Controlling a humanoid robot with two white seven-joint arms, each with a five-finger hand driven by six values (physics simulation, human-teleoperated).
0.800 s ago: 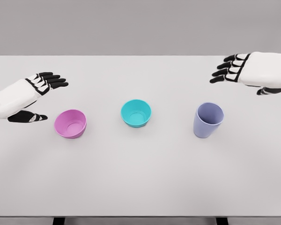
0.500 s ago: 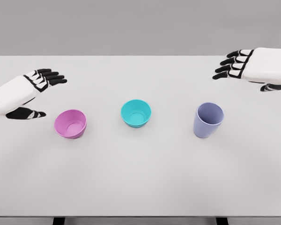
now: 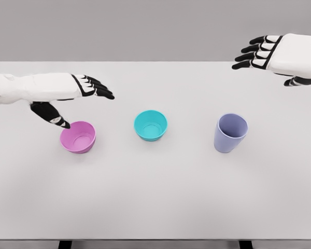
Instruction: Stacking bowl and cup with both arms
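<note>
- Three vessels stand apart in a row across the white surface point(image 3: 155, 197): a pink bowl point(image 3: 78, 137) at the left, a teal bowl point(image 3: 150, 125) in the middle and a lavender cup point(image 3: 230, 133) at the right. None touches another, and nothing is nested in anything.
- No part of the stacking is done, judging by how things lie; every lift and every placement is left.
- The left robot hand point(image 3: 75, 93) hovers just above and behind the pink bowl, fingers stretched out flat toward the right and the thumb hanging down close to the bowl's far-left rim. It holds nothing, and I cannot tell whether the thumb tip touches the rim.
- The right robot hand point(image 3: 272, 54) hangs high over the far right edge of the surface, well apart from the cup, fingers spread toward the left and empty.
- The pink bowl sits mouth up, its opening leaning a little toward the camera; it is wider than tall, so its axis runs roughly vertical.
- The teal bowl is likewise mouth up and squat, upright on its base.
- The cup is the tall piece: its long axis is vertical, open end up, with the rim flaring slightly wider than the base.
- The grasp on the pink bowl looks like the step in hand.
</note>
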